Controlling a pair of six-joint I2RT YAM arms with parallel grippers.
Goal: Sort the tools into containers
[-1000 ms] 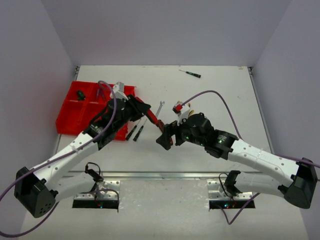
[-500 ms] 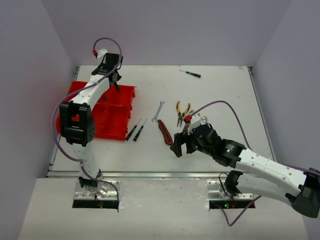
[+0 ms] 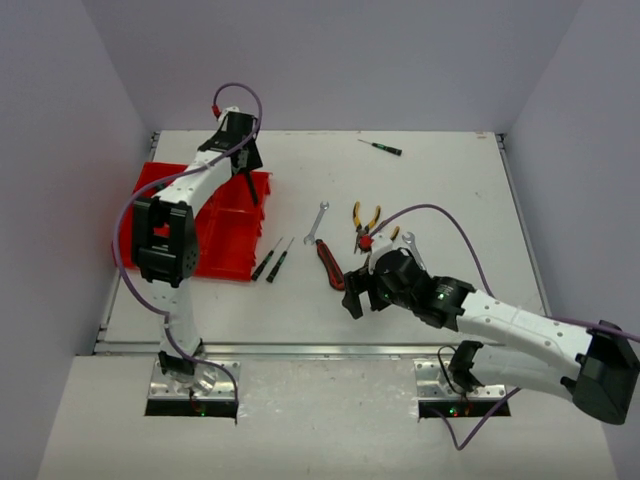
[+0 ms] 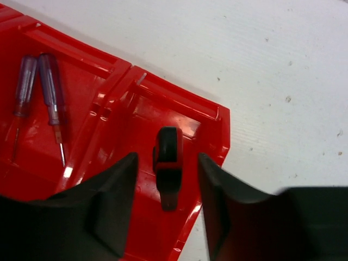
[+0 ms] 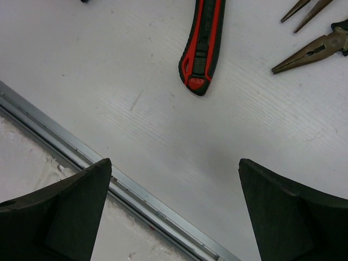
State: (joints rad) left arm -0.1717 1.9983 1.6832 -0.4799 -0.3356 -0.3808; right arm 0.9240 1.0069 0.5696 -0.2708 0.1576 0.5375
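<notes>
The left gripper hangs over the far right corner of the red organizer tray with its jaws released. Its fingers are spread to either side of a red-and-black utility knife, which sits in the corner compartment and touches neither finger. Two purple-handled screwdrivers lie side by side in the neighbouring compartment. Across the white surface, the right gripper hovers low near the front edge, jaws wide apart and holding nothing, just short of a second utility knife lying flat. Yellow-handled pliers rest beyond that knife, with a silver wrench to their left. Two dark-handled screwdrivers lie just beside the tray's near right corner. A lone green-handled screwdriver lies well apart, near the back edge.
</notes>
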